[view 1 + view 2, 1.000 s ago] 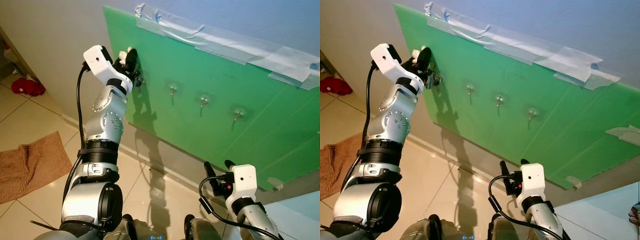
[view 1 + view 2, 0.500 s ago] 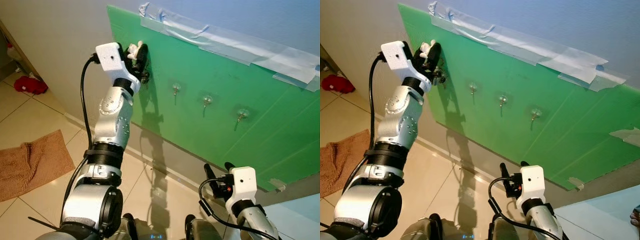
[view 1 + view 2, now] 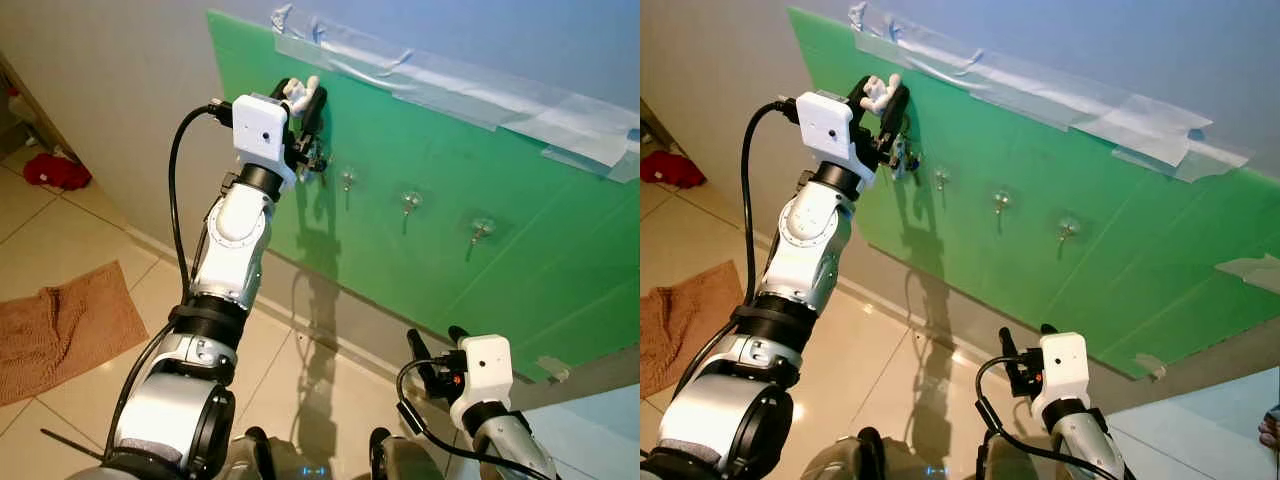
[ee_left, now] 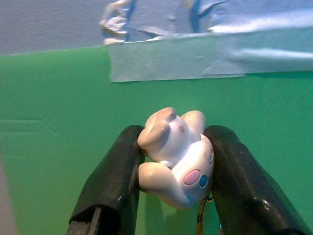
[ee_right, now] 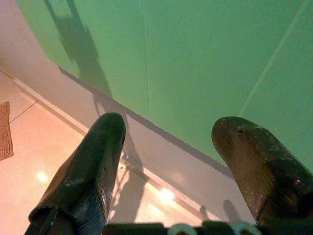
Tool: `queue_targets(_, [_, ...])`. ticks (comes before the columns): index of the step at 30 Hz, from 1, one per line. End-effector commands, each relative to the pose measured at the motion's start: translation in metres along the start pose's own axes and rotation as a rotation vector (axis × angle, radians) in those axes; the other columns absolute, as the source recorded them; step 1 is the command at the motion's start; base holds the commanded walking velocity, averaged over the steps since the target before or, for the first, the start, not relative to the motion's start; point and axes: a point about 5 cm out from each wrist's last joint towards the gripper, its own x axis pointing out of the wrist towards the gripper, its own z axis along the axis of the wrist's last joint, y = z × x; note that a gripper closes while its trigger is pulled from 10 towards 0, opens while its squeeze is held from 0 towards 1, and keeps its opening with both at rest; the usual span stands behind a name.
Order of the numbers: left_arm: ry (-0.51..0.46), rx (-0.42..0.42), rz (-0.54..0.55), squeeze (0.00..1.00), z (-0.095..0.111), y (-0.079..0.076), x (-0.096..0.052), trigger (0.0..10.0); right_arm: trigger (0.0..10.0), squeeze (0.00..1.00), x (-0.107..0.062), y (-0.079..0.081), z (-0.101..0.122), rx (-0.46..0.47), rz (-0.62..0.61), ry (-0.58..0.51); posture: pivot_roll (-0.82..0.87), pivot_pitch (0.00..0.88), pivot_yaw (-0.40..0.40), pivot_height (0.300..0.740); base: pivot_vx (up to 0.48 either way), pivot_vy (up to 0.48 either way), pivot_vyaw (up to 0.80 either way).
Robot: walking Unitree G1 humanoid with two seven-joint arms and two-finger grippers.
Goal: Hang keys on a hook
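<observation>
No writing to read anywhere — not on the green board point(image 3: 480, 180), not on the pale tape strips point(image 3: 470, 95) holding its top edge to the wall. Three small clear hooks point(image 3: 348, 178) sit in a row across the board, all bare. The left end effector point(image 3: 305, 95) is raised against the board just beside the nearest hook, its two black fingers point(image 4: 115, 181) clamped on a white bunny keychain point(image 4: 176, 156) with a pink and a blue dot on it; the keys point(image 3: 317, 163) dangle below, close to the board. Down low, the right end effector point(image 3: 435, 345) hangs with its fingers spread apart, gripping nothing. Glossy beige floor tiles point(image 3: 90, 400) underneath, a brown towel point(image 3: 60, 330) lying flat and one red cloth point(image 3: 55, 172) bunched by the wall.
</observation>
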Motion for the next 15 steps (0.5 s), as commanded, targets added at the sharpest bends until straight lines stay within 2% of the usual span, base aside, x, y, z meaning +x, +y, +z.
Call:
queue_targets(1, [0.005, 0.002, 0.016, 0.00, -0.001, 0.003, -0.001, 0.0, 10.0, 0.00, -0.003, -0.001, 0.001, -0.003, -0.011, 0.003, -0.31, 0.177, 0.042, 0.740, 0.000, 0.000, 0.00])
queue_targets(5, [-0.009, -0.017, 0.033, 0.00, 0.009, 0.011, -0.006, 0.0, 10.0, 0.00, -0.003, -0.001, -0.001, -0.001, -0.010, 0.004, -0.30, 0.174, 0.054, 0.740, 0.000, 0.000, 0.00])
queue_targets(9, [-0.062, -0.013, 0.036, 0.00, 0.031, 0.020, -0.016, 0.0, 10.0, 0.00, -0.002, 0.001, -0.002, 0.013, -0.003, 0.007, -0.26, 0.170, 0.066, 0.740, 0.000, 0.000, 0.00])
queue_targets(12, [-0.090, 0.000, 0.023, 0.00, 0.040, 0.020, -0.020, 0.0, 10.0, 0.00, 0.001, 0.003, -0.003, 0.017, 0.007, 0.007, -0.24, 0.166, 0.066, 0.740, 0.000, 0.000, 0.00])
queue_targets(15, [-0.127, 0.027, 0.002, 0.00, 0.045, 0.018, -0.019, 0.0, 10.0, 0.00, 0.004, 0.006, -0.003, 0.020, 0.021, 0.006, -0.24, 0.166, 0.066, 0.740, 0.000, 0.000, 0.00])
